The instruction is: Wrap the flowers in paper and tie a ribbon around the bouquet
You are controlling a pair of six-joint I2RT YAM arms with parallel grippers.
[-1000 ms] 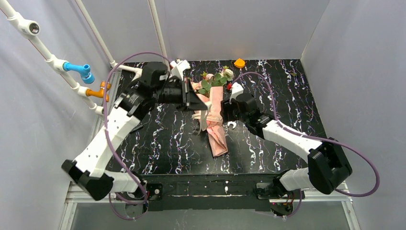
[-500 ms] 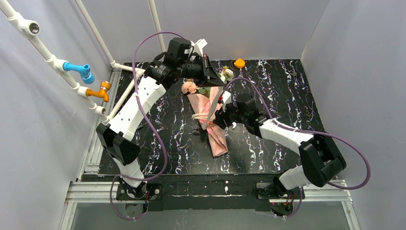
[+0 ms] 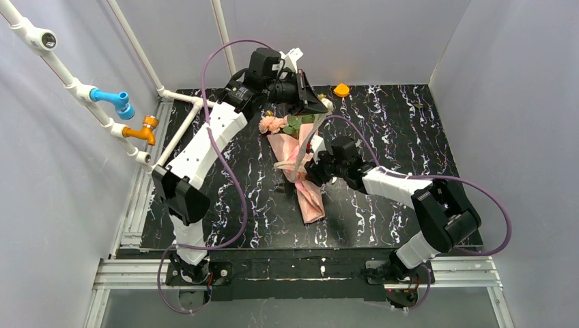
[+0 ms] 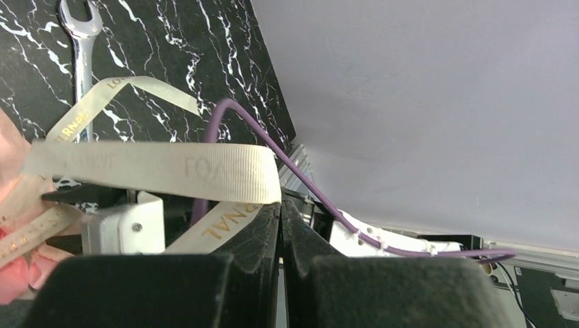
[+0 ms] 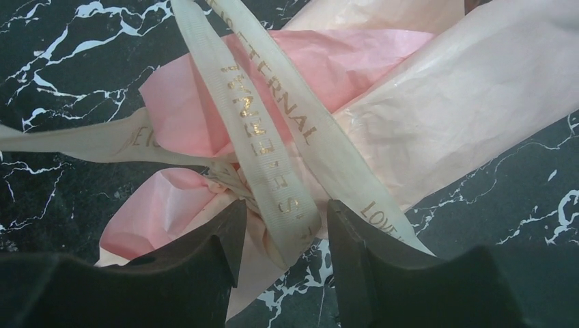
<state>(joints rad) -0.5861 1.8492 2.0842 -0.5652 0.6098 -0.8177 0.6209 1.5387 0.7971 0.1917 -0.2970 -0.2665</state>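
Top centre of the overhead view, the left gripper [image 4: 280, 205] pinches the ribbon [image 4: 171, 171] away from the bouquet [image 3: 311, 198], apparently so the half-open right gripper [image 5: 285, 212], straddling a strand, can tie it.

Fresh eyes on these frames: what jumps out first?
The pink paper bouquet lies mid-table, blooms toward the far wall. Above the blooms, the left gripper is shut on the cream ribbon. The right gripper sits at the bouquet's waist, jaws apart either side of a gold-lettered ribbon strand.
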